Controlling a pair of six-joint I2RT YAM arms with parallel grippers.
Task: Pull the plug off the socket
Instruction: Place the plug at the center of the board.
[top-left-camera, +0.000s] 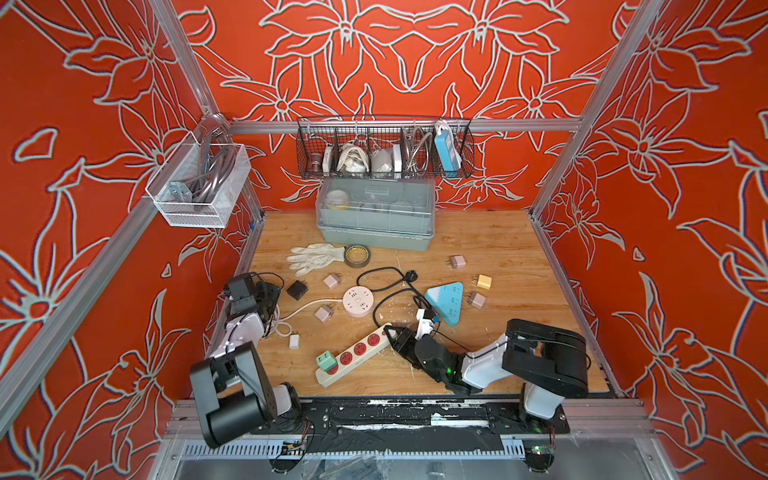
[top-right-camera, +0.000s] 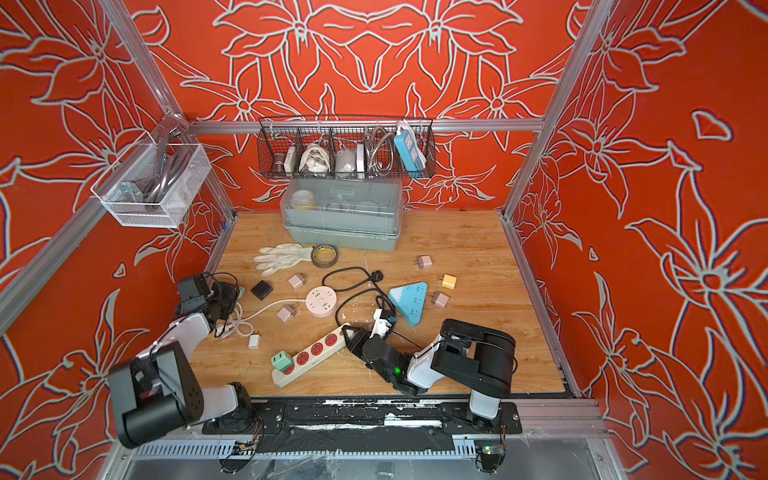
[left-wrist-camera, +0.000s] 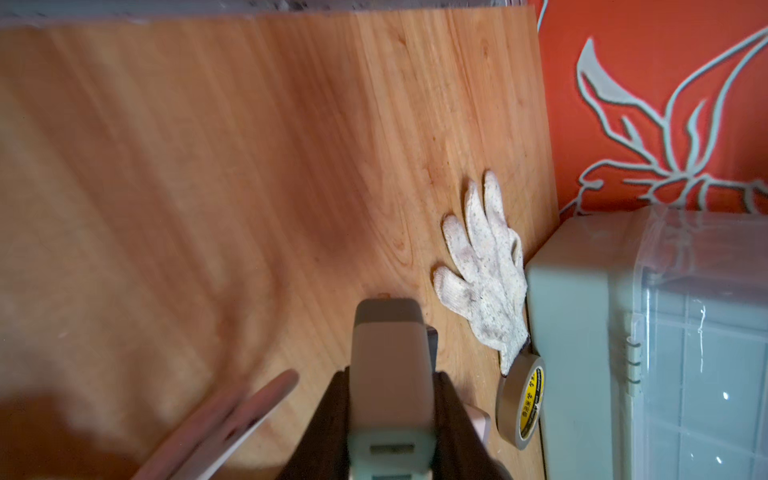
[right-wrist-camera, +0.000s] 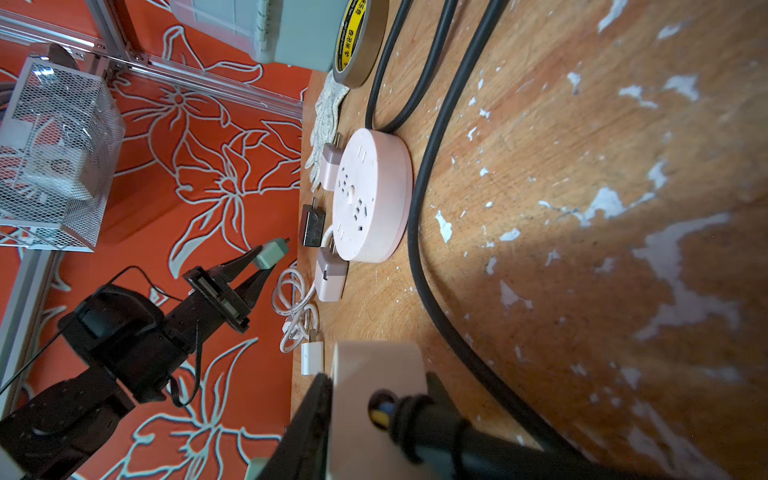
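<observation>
Overhead, a scuffed wooden tabletop (top-left-camera: 498, 249) lies strewn with small chargers (top-left-camera: 484, 281) and a black cord (right-wrist-camera: 410, 232). Across its near half a long white power strip with red sockets (top-left-camera: 353, 357) runs diagonally. Its cord end is pinched in the right tool (top-left-camera: 390, 333), apparently to brace it. The left tool (right-wrist-camera: 262, 262), raised near the tabletop's left edge and well apart from the strip, is clamped narrow on a pale green block plug (right-wrist-camera: 272, 251), clear of any socket. A second green plug (top-left-camera: 326, 360) sits seated at the strip's opposite, near end, on the left arm's side. By this showing, one plug is out. The other would need a straight lift off the strip's face, and the nearer tool is occupied.
</observation>
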